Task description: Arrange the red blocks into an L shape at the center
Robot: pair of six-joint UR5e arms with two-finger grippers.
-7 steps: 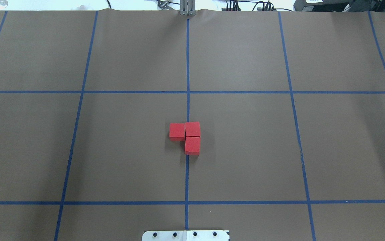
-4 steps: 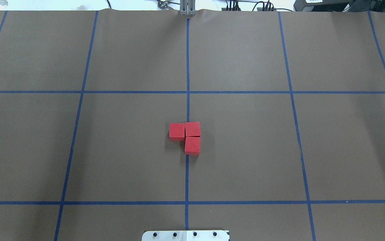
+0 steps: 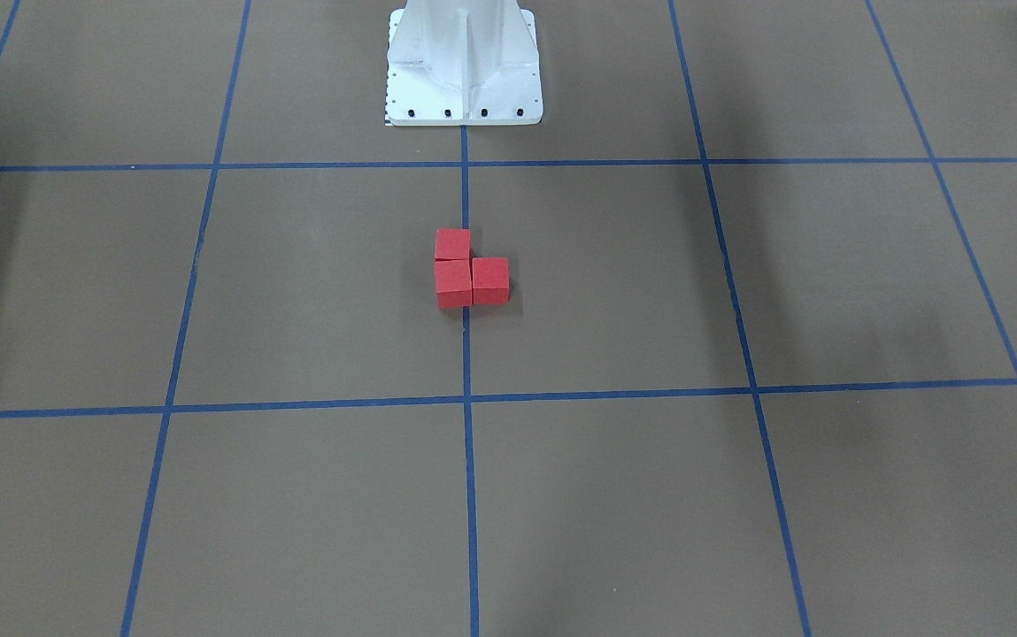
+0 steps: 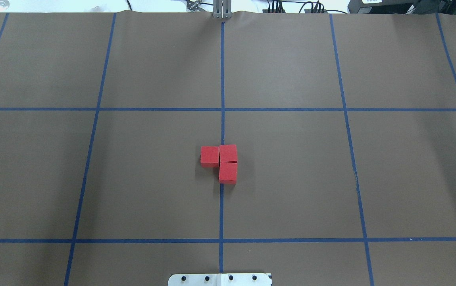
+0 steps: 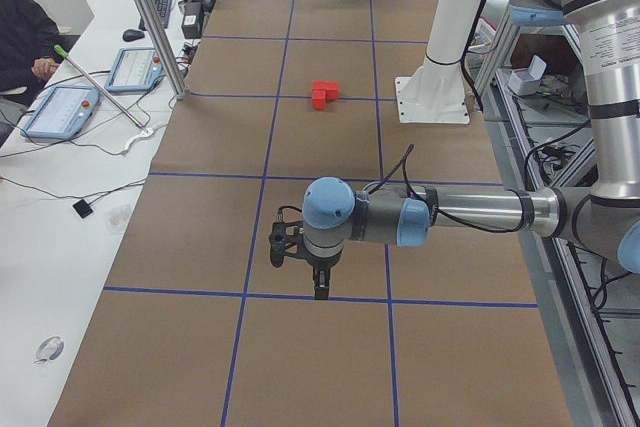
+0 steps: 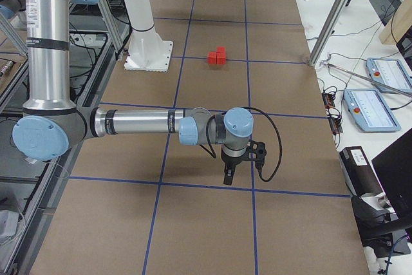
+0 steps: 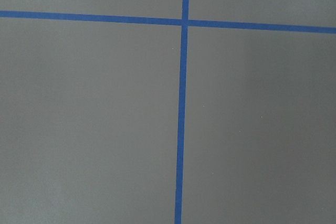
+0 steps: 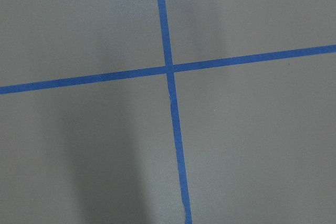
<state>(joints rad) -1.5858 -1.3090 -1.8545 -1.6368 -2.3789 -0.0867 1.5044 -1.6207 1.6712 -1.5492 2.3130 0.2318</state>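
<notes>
Front-facing view: three red blocks [image 3: 470, 269] sit touching in an L at the center [image 3: 437, 341], near one white pedestal base [image 3: 464, 80].

Overhead view: two blocks lie along the middle blue tape line [image 4: 221, 206], near to far. The third touches the far one's left side. No arm shows.

Left side view: the left gripper [image 5: 320, 289] hangs well apart from the blocks, which lie farther along the table [image 5: 180, 247]. I cannot tell whether it is spread.

Right side view: the right gripper [image 6: 228, 178] hangs equally far off, its state unreadable. Neither arm looks nearer.

Wrist views: one tape crossing each.
</notes>
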